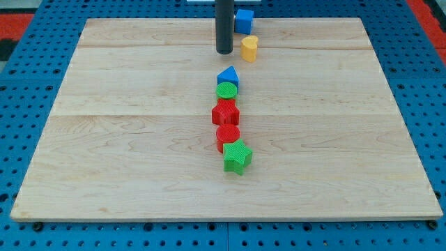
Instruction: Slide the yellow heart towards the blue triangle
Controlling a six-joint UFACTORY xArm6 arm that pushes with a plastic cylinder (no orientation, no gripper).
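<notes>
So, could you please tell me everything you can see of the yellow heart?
The yellow heart is a small, smooth, plastic-looking block standing flat on the wooden board near the view's top. My tip sits just to its left, apart from it. The blue cube lies just above it and the blue triangle below-left; neither touches it.

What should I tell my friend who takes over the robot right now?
My tip rests on the board, just to the view's left of the yellow heart, apart from it.
The blue triangle lies below the heart, heading a column of green circle, red star, red cylinder, green star.
A blue cube sits above the heart.
Left: push the heart down to the triangle.
</notes>
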